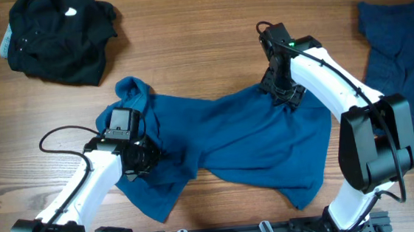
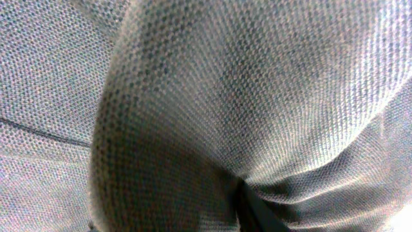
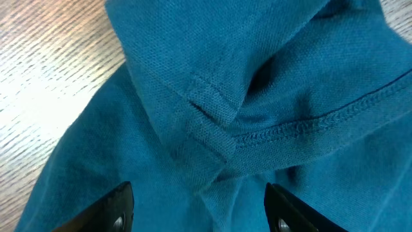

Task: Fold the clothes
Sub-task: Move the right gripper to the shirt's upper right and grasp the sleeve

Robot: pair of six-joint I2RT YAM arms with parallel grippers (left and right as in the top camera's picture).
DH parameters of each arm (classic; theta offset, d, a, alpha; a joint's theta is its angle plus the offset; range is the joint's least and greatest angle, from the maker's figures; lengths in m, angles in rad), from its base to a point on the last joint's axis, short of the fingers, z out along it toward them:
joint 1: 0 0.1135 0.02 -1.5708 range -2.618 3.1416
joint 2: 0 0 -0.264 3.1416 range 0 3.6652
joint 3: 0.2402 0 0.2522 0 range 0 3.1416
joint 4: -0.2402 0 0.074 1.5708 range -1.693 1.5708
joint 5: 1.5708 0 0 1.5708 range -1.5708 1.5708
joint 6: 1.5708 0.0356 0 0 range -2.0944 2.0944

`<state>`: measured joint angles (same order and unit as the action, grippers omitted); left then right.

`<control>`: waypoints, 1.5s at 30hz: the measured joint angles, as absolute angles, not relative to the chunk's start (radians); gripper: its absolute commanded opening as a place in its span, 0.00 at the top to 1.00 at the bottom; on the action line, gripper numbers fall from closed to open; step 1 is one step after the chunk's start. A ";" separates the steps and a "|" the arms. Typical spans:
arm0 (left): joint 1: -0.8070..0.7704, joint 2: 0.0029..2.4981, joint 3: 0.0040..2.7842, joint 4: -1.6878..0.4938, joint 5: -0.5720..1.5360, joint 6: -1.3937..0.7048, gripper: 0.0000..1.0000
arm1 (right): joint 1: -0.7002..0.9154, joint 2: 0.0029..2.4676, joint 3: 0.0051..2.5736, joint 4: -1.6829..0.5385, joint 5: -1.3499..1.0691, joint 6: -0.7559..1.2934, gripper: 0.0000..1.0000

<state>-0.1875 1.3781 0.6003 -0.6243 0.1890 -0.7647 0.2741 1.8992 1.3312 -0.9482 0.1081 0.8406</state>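
Flattening looks to be the step in hand: the polo shirt [image 1: 253, 138] lies rumpled across the middle of the desk [image 1: 186, 43], not yet folded. My right tool [image 3: 201, 207] stands wide over a bunched, stitched hem at the shirt's far right edge and holds nothing. My left tool [image 1: 142, 159] sits on the shirt's near left side, but cloth against its camera hides the fingers, so I cannot tell whether it grips; next, I judge, both must pinch an edge and draw apart.

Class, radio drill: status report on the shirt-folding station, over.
Open right gripper over blue shirt hem fold. Grip of left gripper unclear, buried in cloth. Shirt crumpled, not folded. Aside: black garment, dark-blue garment.
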 measured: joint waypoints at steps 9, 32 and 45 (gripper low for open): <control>-0.187 1.378 0.600 -0.625 0.189 -0.765 0.69 | 0.274 1.899 1.328 -0.901 0.108 0.841 0.34; -0.187 1.378 0.600 -0.636 0.189 -0.765 0.69 | 0.269 1.899 1.269 -0.790 0.108 0.927 0.27; -0.187 1.378 0.600 -0.635 0.189 -0.765 0.69 | 0.265 1.899 1.253 -0.750 0.108 0.919 0.62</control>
<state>-0.1875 1.3781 0.6003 -0.6353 0.1890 -0.7647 0.2646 1.8992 1.2533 -0.7498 0.1078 0.9192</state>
